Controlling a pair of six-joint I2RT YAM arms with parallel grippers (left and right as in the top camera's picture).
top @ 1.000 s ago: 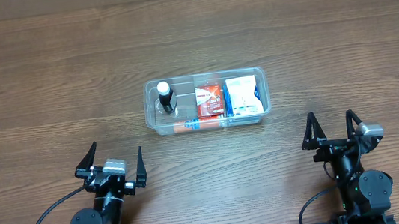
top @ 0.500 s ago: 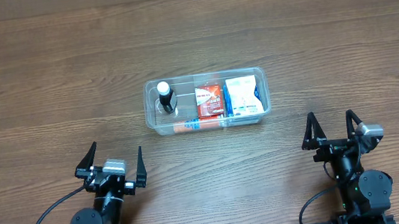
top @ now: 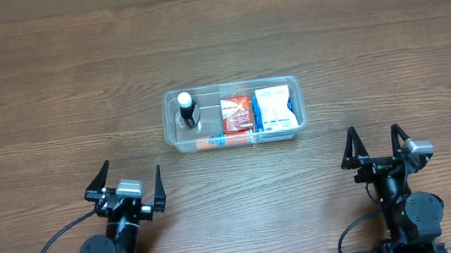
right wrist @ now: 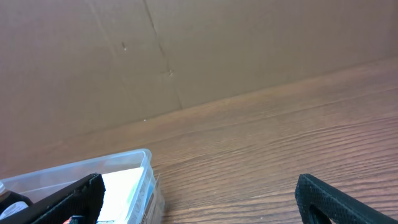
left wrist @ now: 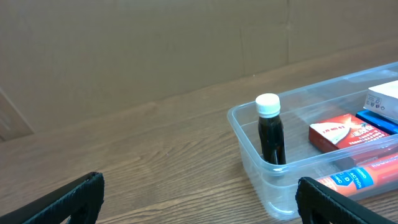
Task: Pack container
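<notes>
The clear plastic container (top: pixel 171 122) sits mid-table. It holds an upright dark bottle with a white cap (top: pixel 186 110), a red box (top: pixel 235 113), a blue-and-white box (top: pixel 276 109) and an orange tube (top: pixel 223 141) along its front wall. In the left wrist view the container (left wrist: pixel 249 149) is at right with the bottle (left wrist: pixel 271 130), red box (left wrist: pixel 342 134) and tube (left wrist: pixel 360 177). In the right wrist view its corner (right wrist: pixel 140 158) shows at lower left. My left gripper (top: pixel 127 189) and right gripper (top: pixel 374 145) are open and empty, near the table's front edge, well short of the container.
A brown cardboard wall (left wrist: pixel 155 43) stands behind the wooden table (top: pixel 52 95).
</notes>
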